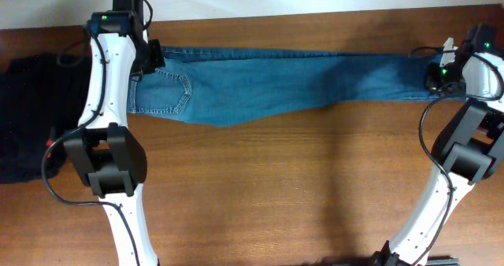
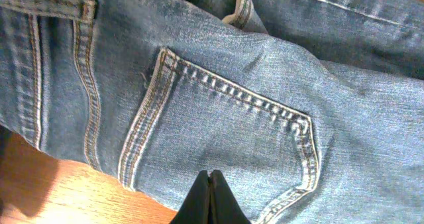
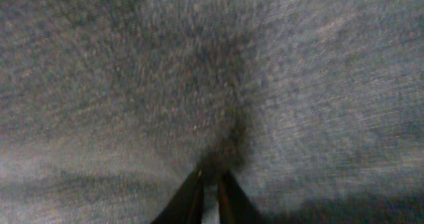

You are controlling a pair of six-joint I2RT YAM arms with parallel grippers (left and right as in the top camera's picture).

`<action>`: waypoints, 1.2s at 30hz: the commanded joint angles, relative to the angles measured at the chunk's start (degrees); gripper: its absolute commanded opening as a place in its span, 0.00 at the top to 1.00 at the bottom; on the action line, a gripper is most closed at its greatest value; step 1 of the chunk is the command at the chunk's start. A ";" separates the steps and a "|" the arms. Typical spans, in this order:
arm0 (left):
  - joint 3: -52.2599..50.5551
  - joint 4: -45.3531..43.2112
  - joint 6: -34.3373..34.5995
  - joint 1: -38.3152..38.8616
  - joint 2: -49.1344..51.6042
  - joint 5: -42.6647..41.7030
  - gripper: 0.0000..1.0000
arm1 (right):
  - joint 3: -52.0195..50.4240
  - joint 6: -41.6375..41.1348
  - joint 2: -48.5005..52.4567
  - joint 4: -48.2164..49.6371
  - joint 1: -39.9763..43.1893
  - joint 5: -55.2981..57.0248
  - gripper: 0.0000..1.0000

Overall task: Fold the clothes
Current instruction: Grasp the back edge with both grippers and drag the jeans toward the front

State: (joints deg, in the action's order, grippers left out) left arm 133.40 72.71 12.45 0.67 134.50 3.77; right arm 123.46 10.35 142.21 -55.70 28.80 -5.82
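Jeans (image 1: 260,81) under L and R fingers (image 3: 189,201)

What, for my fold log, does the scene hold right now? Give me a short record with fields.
jeans: stretched full length along the far side of the table, waist by the left arm, no crosswise fold
back pocket: facing up
left claw: fingers pressed together over the denim; a pinch of cloth cannot be confirmed
right claw: nearly closed just over the denim at the leg end
black garment: heaped at the table's left end
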 commanded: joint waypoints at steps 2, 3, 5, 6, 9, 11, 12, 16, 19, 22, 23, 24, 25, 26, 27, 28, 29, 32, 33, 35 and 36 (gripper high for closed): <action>0.50 0.44 2.10 0.37 -0.04 -2.12 1.00 | 8.59 -0.31 -1.55 -4.68 -2.73 -2.12 0.85; 0.46 0.68 2.10 0.48 0.04 -2.12 1.00 | 9.90 -0.28 -1.53 -5.88 -3.54 -3.23 0.85; 0.46 0.92 2.08 0.85 0.37 -2.12 1.00 | 11.65 -0.28 -1.55 -7.61 -5.46 -4.90 0.86; 0.46 0.90 2.08 1.11 0.55 -2.12 1.00 | 12.11 -0.26 -1.55 -8.04 -6.84 -5.51 0.87; 0.44 0.66 2.08 1.95 0.83 -2.12 1.00 | 12.20 0.11 -1.49 -8.20 -11.08 -7.08 0.96; 0.44 -0.44 2.08 2.75 1.16 -2.12 1.00 | 12.20 1.36 -1.38 -8.00 -14.19 -7.37 0.96; 0.44 -1.86 2.05 3.28 1.38 -2.12 1.00 | 12.20 1.49 -1.38 -7.50 -15.93 -7.28 0.96; 0.44 -11.93 0.59 5.57 3.58 -2.10 1.00 | 12.07 1.44 -1.14 -2.19 -21.88 -7.08 0.96; 0.44 -20.48 -0.55 6.80 5.81 -2.12 1.00 | 12.07 1.42 -0.94 2.56 -24.94 -6.99 0.96; 0.44 -28.39 -0.55 7.45 8.50 -2.12 1.00 | 12.07 -0.44 -0.55 6.58 -26.95 -4.52 0.96; 0.44 -30.58 -0.55 7.56 9.31 -2.12 1.00 | 12.07 -1.22 -0.24 7.67 -27.39 -3.54 0.96; 0.44 -32.98 -0.55 7.69 10.32 -2.12 1.00 | 12.07 -1.70 0.33 8.74 -27.74 -3.06 0.96; 0.44 -34.93 -0.57 7.78 11.26 -2.12 1.00 | 12.07 -1.86 0.90 9.70 -28.04 -2.97 0.96; 0.44 -36.98 -0.59 7.82 12.28 -2.12 1.00 | 12.07 -1.84 1.57 10.45 -28.15 -2.93 0.96; 0.44 -38.56 -0.92 7.87 13.18 -2.12 1.00 | 12.07 -1.84 2.23 11.08 -28.39 -2.95 0.96; 0.44 -40.30 -2.01 7.85 14.32 -2.12 1.00 | 12.07 -1.86 2.89 11.52 -28.44 -2.97 0.96; 0.46 -41.68 -2.95 7.85 15.30 -2.12 1.00 | 12.07 -1.86 3.54 11.96 -28.44 -2.99 0.96; 0.46 -46.21 -6.03 7.80 18.25 -2.10 1.00 | 12.07 -1.84 5.53 13.73 -28.41 -2.97 0.96; 0.46 -47.32 -6.80 7.80 18.86 -2.05 1.00 | 12.07 -1.81 6.03 14.36 -28.41 -2.95 0.96; 0.46 -49.53 -6.97 7.76 19.74 -2.10 1.00 | 12.07 -1.81 7.17 15.56 -28.44 -2.95 0.96; 0.46 -50.75 -6.97 7.76 20.13 -2.10 1.00 | 12.07 -1.81 7.58 16.15 -28.41 -2.95 0.96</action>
State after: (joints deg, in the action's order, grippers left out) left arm 133.60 23.73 8.14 8.60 153.21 1.89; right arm 134.89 8.97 147.72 -40.53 0.43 -9.54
